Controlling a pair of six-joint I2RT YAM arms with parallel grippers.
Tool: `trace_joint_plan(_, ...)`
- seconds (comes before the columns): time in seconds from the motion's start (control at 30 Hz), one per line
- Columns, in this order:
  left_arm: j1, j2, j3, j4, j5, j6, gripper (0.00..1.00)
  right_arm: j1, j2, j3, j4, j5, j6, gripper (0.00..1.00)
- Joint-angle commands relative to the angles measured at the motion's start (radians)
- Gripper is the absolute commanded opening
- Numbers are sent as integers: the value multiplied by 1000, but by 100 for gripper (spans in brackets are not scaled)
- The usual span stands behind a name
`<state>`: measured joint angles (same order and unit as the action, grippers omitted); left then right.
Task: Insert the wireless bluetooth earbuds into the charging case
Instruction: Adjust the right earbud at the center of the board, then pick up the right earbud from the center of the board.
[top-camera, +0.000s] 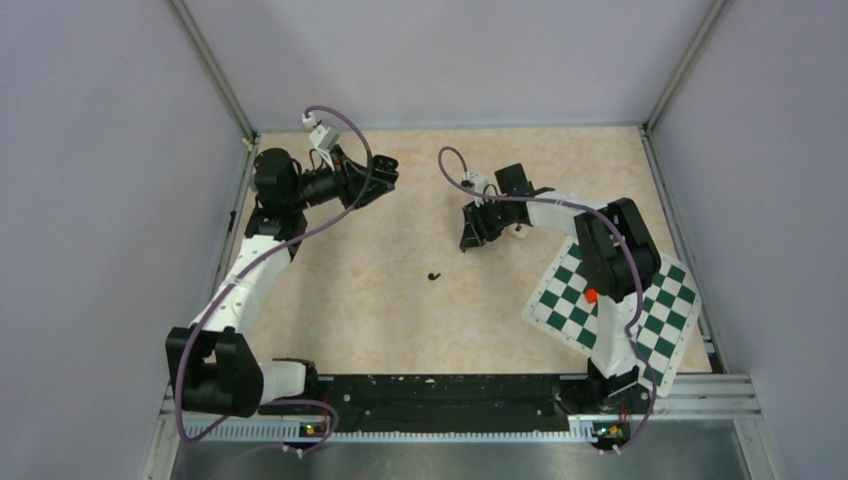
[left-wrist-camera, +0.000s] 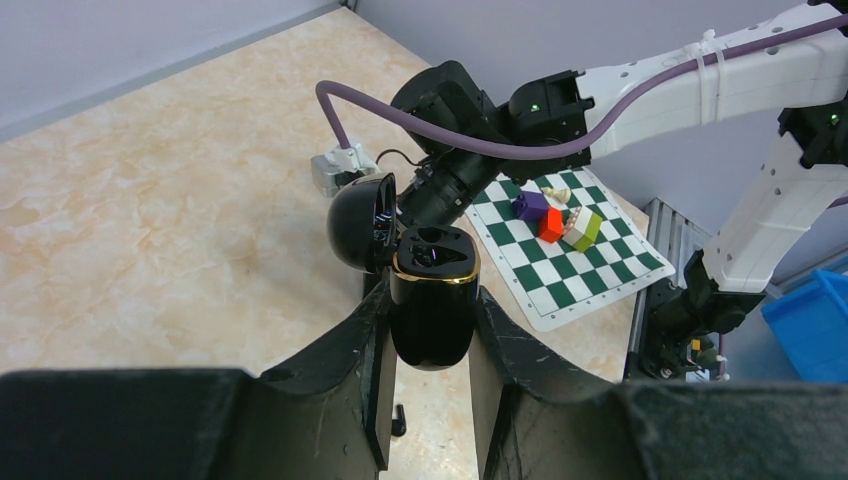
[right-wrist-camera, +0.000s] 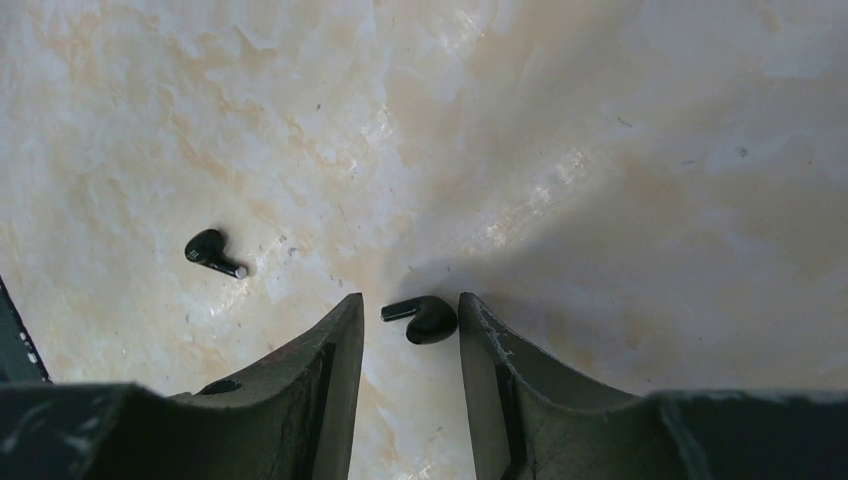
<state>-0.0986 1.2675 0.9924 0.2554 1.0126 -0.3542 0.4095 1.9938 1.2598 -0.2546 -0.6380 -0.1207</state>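
Black, glossy and gold-rimmed, the charging case (left-wrist-camera: 430, 300) is clamped upright between the left gripper (left-wrist-camera: 430, 345) fingers, lid swung open. One earbud (right-wrist-camera: 422, 317) is bracketed by the partly spread right gripper (right-wrist-camera: 410, 330); contact cannot be determined. The second earbud (right-wrist-camera: 213, 253) lies nearby on the table (right-wrist-camera: 600, 150).

White arm links (top-camera: 245, 285), black joint housings (top-camera: 615, 248), purple cables (top-camera: 345, 125), white zip ties (left-wrist-camera: 712, 62), matte black gripper (left-wrist-camera: 430, 375) fingers.

Checkered mat (left-wrist-camera: 560, 270) — coloured blocks (left-wrist-camera: 556, 217) on it — blue bin (left-wrist-camera: 815, 325).
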Motion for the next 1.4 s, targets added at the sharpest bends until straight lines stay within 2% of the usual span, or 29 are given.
trace_joint_plan(0.0,6,-26,4,45,6,-2,0,3,61,25,-47,21,1,40)
trace_joint_plan(0.47,8,-34,-1,41,9,0,0,-50,89,49,-142,-61,-15,36)
trace_joint_plan(0.63,10,-35,-3,41,9,0,0,-49,87,51,-151,-71,-17,38)
trace_joint_plan(1.0,11,-37,-5,44,11,-2,0,-61,98,57,-192,-30,-29,39)
trace_joint_plan(1.37,13,-39,-8,46,12,-5,0,-63,92,52,-193,43,-33,44)
